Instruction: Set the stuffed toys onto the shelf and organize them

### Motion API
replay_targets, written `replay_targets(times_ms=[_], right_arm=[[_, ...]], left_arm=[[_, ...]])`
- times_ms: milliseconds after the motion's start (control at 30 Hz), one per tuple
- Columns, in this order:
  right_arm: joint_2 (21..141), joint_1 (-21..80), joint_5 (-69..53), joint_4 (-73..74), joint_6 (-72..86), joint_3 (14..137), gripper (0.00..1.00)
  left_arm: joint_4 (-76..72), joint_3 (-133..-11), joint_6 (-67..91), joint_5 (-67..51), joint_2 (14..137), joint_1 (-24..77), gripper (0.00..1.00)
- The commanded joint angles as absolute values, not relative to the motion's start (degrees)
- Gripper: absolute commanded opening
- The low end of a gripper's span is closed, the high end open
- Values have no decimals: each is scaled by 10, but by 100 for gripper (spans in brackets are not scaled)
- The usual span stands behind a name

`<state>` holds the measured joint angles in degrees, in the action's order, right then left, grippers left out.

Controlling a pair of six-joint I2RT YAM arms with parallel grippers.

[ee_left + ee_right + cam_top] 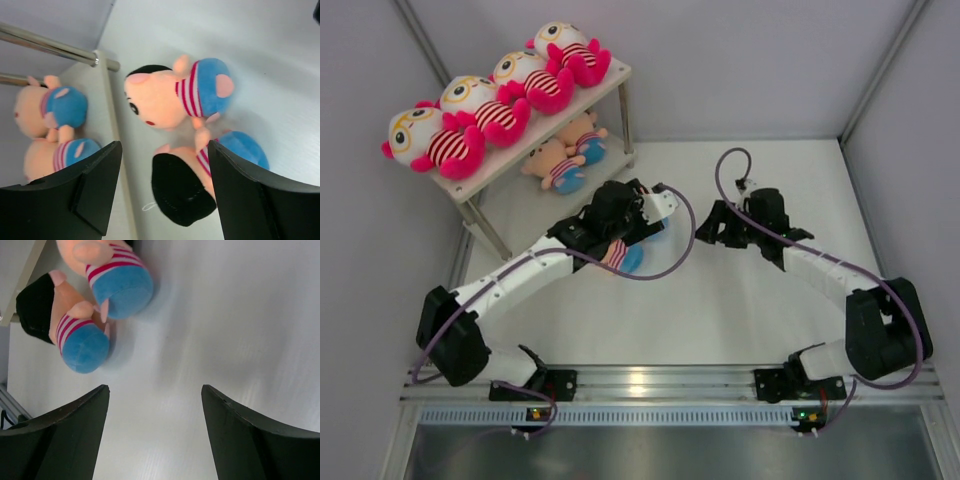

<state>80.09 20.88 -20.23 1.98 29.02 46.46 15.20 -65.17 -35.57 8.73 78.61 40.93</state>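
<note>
Four white-headed pink toys (490, 105) sit in a row on the shelf's top board (616, 72). Two peach-faced toys (563, 152) lie on the lower board, also in the left wrist view (52, 107). Two more peach-faced toys lie on the table. My left gripper (638, 215) is open over them. In its wrist view its jaws (164, 145) stand either side of the black-haired head of the near toy (182, 187), apart from it. The other toy (175, 95) lies just beyond. My right gripper (712, 228) is open and empty (155, 405), with both table toys (75, 335) at its far left.
The shelf's metal legs (488, 228) stand at the table's left. In the left wrist view the lower board's edge (107, 100) and a metal bar (50, 47) lie close to the left of the table toys. Grey walls close in the table on three sides.
</note>
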Motion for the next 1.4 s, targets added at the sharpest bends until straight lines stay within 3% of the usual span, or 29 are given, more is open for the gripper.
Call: replay_targets(times_ms=[0, 100, 333, 633, 667, 700, 900, 933, 967, 1200, 1367], right_arm=[[761, 175, -211, -9, 285, 451, 75], [743, 164, -210, -7, 280, 432, 75], [721, 125, -231, -5, 260, 405, 75], [716, 114, -255, -2, 238, 414, 74], [721, 112, -258, -2, 237, 417, 74], [722, 110, -260, -2, 236, 420, 74], [740, 106, -265, -2, 234, 432, 74], [740, 107, -265, -2, 235, 432, 74], [742, 106, -265, -2, 235, 432, 74], [737, 104, -267, -2, 237, 432, 74], [717, 104, -271, -4, 241, 424, 74]], left_arm=[[178, -699, -278, 118, 860, 410, 74], [177, -724, -311, 122, 915, 429, 74], [147, -735, -293, 199, 1030, 457, 92], [60, -768, -365, 248, 1114, 447, 90], [60, -768, -366, 244, 1121, 446, 87], [52, -772, -366, 243, 1123, 445, 74], [29, -794, -370, 232, 1148, 430, 28], [30, -798, -371, 230, 1149, 426, 6], [30, -804, -373, 229, 1149, 425, 0], [52, -860, -427, 229, 1083, 425, 0], [190, -841, -429, 188, 953, 426, 0]])
